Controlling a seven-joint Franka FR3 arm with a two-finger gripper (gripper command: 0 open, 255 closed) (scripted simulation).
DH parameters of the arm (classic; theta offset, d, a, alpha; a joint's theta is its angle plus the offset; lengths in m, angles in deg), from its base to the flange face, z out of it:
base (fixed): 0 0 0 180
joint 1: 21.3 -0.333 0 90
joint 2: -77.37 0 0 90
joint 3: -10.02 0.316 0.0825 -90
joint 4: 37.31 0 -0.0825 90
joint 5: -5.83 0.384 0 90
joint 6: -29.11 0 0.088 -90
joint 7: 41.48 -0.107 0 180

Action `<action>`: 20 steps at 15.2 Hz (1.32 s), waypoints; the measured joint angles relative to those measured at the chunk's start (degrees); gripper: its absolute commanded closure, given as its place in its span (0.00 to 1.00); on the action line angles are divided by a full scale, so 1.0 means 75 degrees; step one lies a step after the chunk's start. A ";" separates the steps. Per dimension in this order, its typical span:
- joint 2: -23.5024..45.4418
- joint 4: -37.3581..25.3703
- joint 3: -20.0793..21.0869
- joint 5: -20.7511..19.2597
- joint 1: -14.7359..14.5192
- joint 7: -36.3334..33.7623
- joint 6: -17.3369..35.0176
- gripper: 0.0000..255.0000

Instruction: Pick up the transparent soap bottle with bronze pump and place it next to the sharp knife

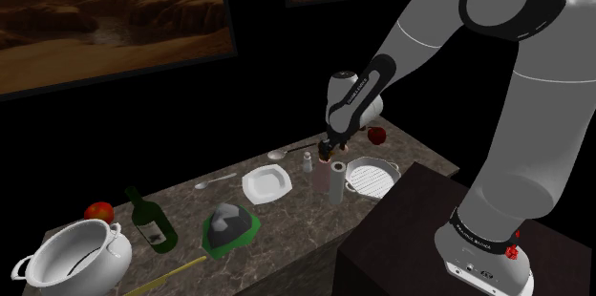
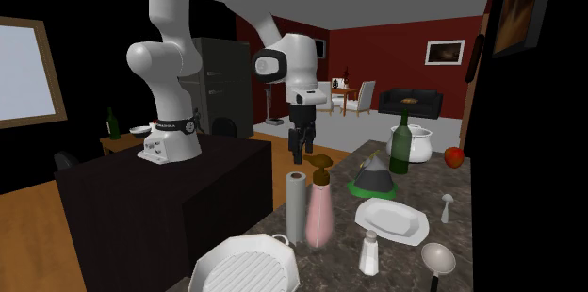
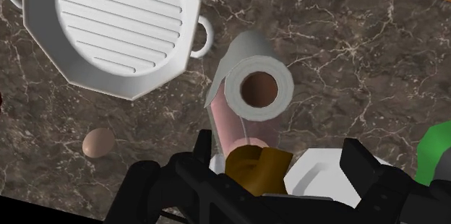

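**Shoulder view.** Shows the hand (image 1: 331,143) low over the soap bottle (image 1: 326,163). Sets the bottle upright on the surface (image 1: 287,222), close against the standing paper roll (image 1: 336,182) and just beside the ridged white pan (image 1: 371,178). Leaves the knife not surely identified.

**Second exterior view.** Places the hand (image 2: 300,149) above and a little behind the bronze pump (image 2: 322,162). Puts the pinkish bottle body (image 2: 318,213) touching or all but touching the roll (image 2: 296,207), with a small shaker (image 2: 369,252) and a white plate (image 2: 392,219) near.

**Wrist view.** Reveals the hand (image 3: 278,165) released, fingers (image 3: 359,163) standing well apart. Frames the pump (image 3: 256,170) between them, nearer one finger than the other and gripped by neither.

**Probable hazards.**
- On descent: striking the roll with the nearer finger and tipping it toward the pan.
- On closing:
  - catching the narrow pump head off-centre, so tilting or losing the bottle;
  - pinching roll and bottle together, given so little gap.
- On carrying:
  - swinging a bottle held only by its top;
  - sweeping the shaker or plate on the way;
  - setting down in the wrong place, with the knife still unlocated.
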 measured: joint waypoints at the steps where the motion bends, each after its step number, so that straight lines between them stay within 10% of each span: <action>1: 0.0000 0.0000 0.0000 0.0000 0.0000 0.0000 0.0000 1.00; 20: -0.0970 0.0013 -0.0041 -0.0091 -0.0004 -0.0039 -0.0954 1.00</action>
